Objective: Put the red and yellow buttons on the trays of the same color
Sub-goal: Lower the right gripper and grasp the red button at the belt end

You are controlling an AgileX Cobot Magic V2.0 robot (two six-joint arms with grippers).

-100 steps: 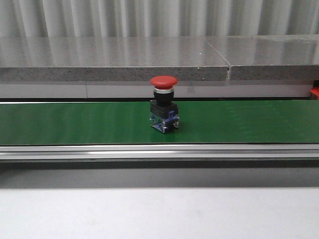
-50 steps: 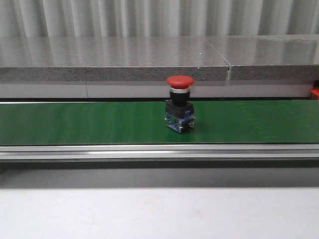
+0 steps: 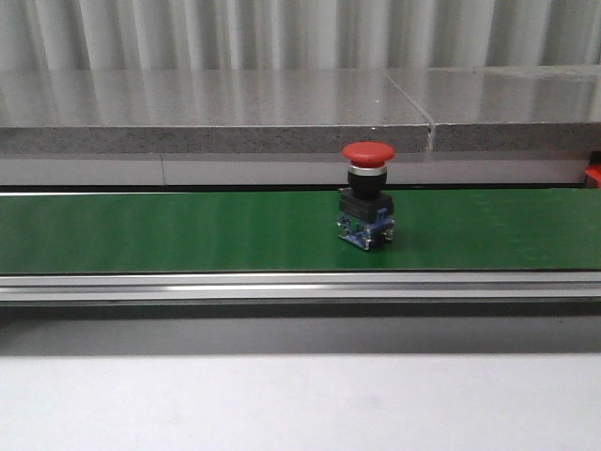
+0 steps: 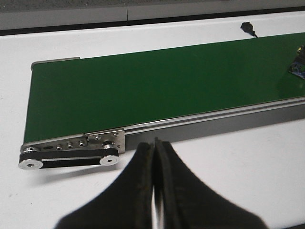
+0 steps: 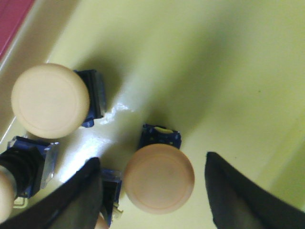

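Releasing a yellow button (image 5: 158, 178) onto the yellow tray (image 5: 224, 71) appears to be the step in hand: your right claw (image 5: 152, 191) stands with its fingers apart on either side of that button, which rests upright on the tray floor, seemingly touched by neither finger. Your left claw (image 4: 155, 181) hangs with its fingers pressed together, holding nothing, over the white surface (image 4: 248, 162) beside the end of the green belt (image 4: 157, 81). A red button (image 3: 366, 207) stands upright on the belt, right of its middle in the front view. Next, you should lift the right claw clear, then time a grasp on the red button. Hidden or unclear: the red tray shows only as a sliver; other yellow buttons (image 5: 50, 98) are partly cut off; neither arm appears in the front view.
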